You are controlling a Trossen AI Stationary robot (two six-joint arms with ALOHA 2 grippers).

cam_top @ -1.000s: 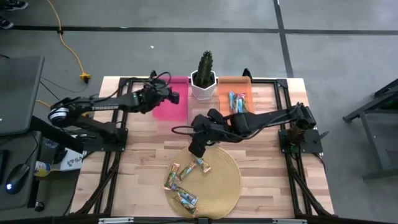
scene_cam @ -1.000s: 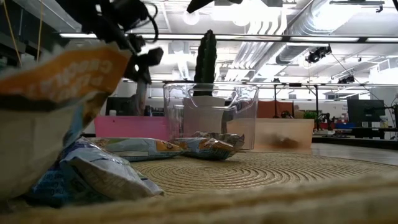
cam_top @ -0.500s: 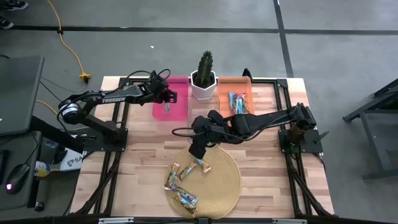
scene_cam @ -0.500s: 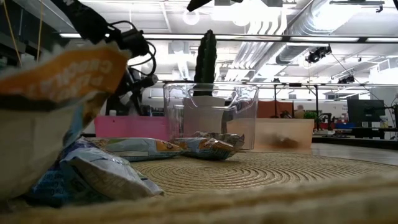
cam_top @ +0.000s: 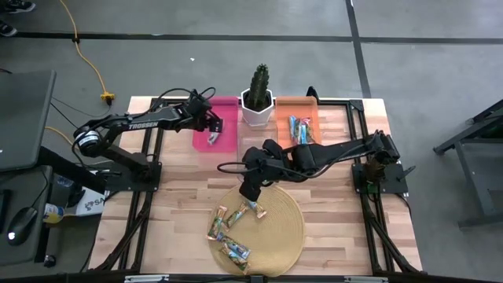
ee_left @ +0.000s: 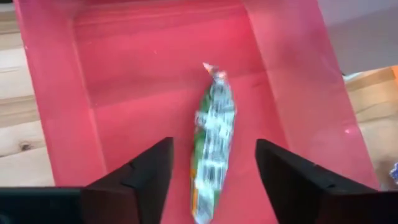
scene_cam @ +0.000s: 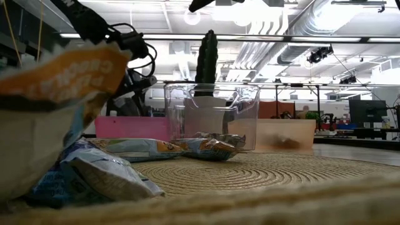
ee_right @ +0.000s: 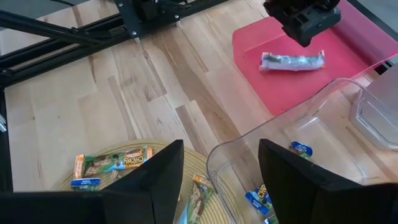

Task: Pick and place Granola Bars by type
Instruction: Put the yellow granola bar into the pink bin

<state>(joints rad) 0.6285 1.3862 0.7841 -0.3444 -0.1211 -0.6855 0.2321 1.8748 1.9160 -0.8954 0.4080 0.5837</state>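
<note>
L gripper point(ee_left: 211, 168): jaws apart, nothing between them. The silver-green crinkly-wrapped granola bar point(ee_left: 211, 143) lies flat on the floor of the pink rectangular plastic bin point(ee_left: 124, 74), directly under my jaws, clear of both bin walls.

Risk 1: I judge a low retract could drag a finger across the wrapper and flick the bar out; the foil is light and slippery. Lift straight up first.

R gripper point(ee_right: 217, 180): jaws part open, empty. It hovers over the far edge of the round woven straw mat point(cam_top: 287, 228), with the curved rim of a clear plastic bin point(ee_right: 280, 137) just ahead in its wrist view.

Risk 2: the remaining brown-yellow and blue wrapped bars point(cam_top: 232, 228) lie close together on the mat, some overlapping. A descent w/o a clean target may pinch two at once or scatter the pile.

Risk 3: R fingers could clip the clear bin rim on approach.

Pose, high view: L arm reaches from the table's left side across to the pink bin, wrist pitched down. R arm stretches from the right side across table centre, elbow low, wrist angled down at the mat. The orange rectangular bin point(cam_top: 297, 110) already holds blue-wrapped bars; the green cactus in a white pot point(cam_top: 258, 98) stands between the pink and orange bins.
</note>
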